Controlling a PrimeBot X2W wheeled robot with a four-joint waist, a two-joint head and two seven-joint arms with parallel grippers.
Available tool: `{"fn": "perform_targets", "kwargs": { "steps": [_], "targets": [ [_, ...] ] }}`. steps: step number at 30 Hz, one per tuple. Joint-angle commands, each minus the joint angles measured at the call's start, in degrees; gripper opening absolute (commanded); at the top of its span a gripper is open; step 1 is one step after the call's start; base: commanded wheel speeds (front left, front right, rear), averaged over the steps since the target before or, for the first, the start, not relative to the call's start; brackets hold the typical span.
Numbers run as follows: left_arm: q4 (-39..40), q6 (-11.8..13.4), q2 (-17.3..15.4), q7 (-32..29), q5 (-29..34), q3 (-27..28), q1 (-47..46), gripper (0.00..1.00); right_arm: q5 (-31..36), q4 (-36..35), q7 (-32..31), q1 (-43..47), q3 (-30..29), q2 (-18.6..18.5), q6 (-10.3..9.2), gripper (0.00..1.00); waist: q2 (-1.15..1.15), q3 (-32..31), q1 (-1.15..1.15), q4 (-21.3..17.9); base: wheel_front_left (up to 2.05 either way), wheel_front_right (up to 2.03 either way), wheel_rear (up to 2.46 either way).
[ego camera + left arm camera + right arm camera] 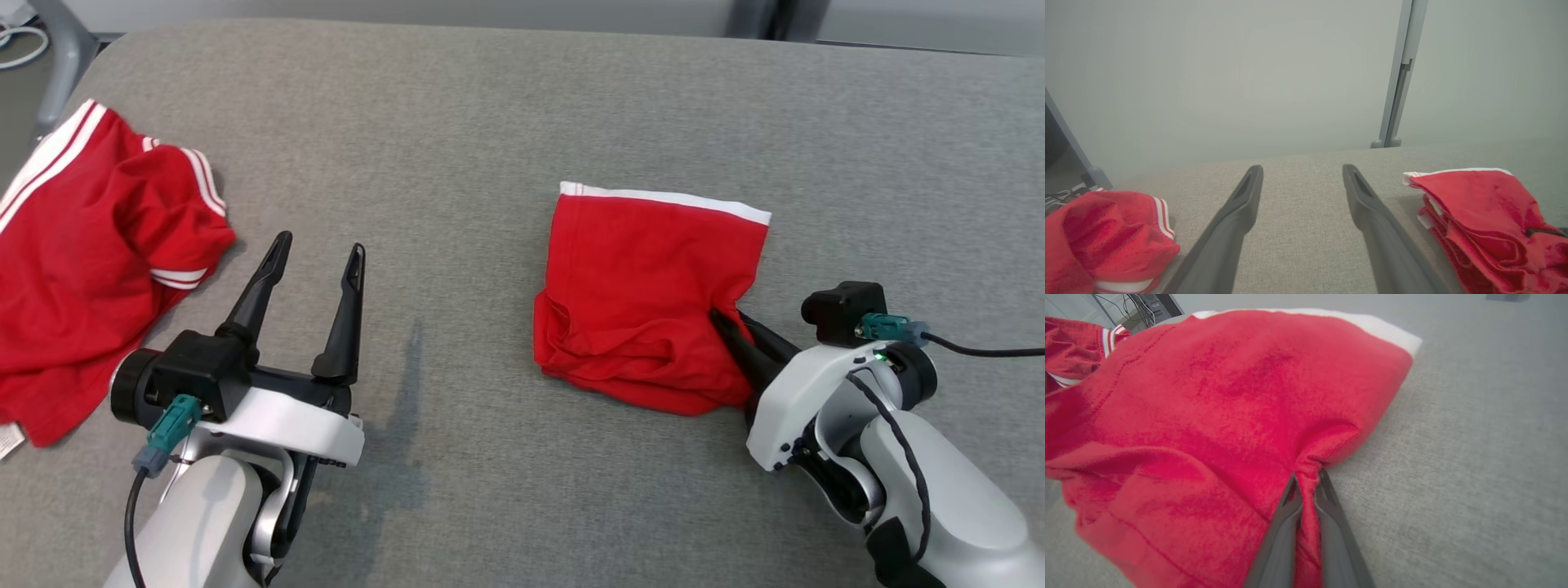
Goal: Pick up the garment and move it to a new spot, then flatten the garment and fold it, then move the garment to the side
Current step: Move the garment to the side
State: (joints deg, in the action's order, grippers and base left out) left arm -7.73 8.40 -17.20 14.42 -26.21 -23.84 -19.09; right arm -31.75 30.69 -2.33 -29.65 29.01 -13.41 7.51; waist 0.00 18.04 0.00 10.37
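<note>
Head view: the folded garment [645, 278] lies as a rough red rectangle right of the middle of the grey worktop [457, 131]. It has a white band [669, 200] along its far edge and thicker, rumpled layers along its near edge. The right tool [722, 320] is pinched tight on the near right corner, with cloth bunched between its dark fingers. The left tool [320, 249] hangs spread wide over bare worktop and holds nothing. A second garment [90, 261], red with white stripes, sits crumpled at the left edge, well apart from the folded one. Flattening and folding look done. Only the move to the side seems left, and the grip for it is in place.

Left wrist view: the left tool [1302, 169] shows two smooth, tapering dark fingers wide apart above the coarse woven worktop [1302, 228]. The folded garment [1478, 212] is off to the right with its stacked layers seen edge-on. The second garment [1106, 228] is a soft heap to the left.

Right wrist view: the right tool [1306, 477] has its jaws nearly together, with a gathered ridge of the folded garment [1241, 396] between them. The knit looks soft, matt and limp and puckers toward the pinch, so the fold may loosen when dragged over the rough-looking worktop [1453, 457]
</note>
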Motion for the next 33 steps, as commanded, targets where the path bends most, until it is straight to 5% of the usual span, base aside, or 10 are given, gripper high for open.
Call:
{"fn": "perform_targets", "kwargs": {
  "steps": [1,11,21,28,33],
  "targets": [
    [0.1,0.1,-0.5,0.3,0.6,0.3,-0.1,1.0,0.5,-0.5,0.6,0.1,0.1,-1.5,-0.03,0.0,0.0,-0.7,0.0,-1.4,0.0,0.0,0.0],
    [2.3,1.2,-3.1,-1.2,0.3,1.4,1.5,1.0,4.3,-11.0,-1.9,7.6,-2.1,-5.6,-0.03,0.0,0.0,-2.8,0.0,-10.7,0.0,0.0,0.0],
    [6.1,2.2,-5.6,-3.9,0.8,1.7,1.8,1.0,7.5,-18.6,-4.9,14.9,-8.7,-5.7,-0.03,0.0,0.0,-1.7,0.0,-21.6,0.0,0.0,0.0],
    [9.3,2.7,-6.6,-6.2,2.0,0.9,-0.4,1.0,8.1,-18.5,-5.4,12.5,-10.7,-6.1,-0.03,0.0,0.0,1.6,0.0,-25.8,0.0,0.0,0.0],
    [11.7,2.3,-6.9,-8.2,3.3,-0.5,-3.7,1.0,9.5,-11.8,-3.3,5.5,-10.6,-12.2,-0.03,0.0,0.0,6.0,0.0,-26.6,0.0,0.0,0.0]
  ]
}}
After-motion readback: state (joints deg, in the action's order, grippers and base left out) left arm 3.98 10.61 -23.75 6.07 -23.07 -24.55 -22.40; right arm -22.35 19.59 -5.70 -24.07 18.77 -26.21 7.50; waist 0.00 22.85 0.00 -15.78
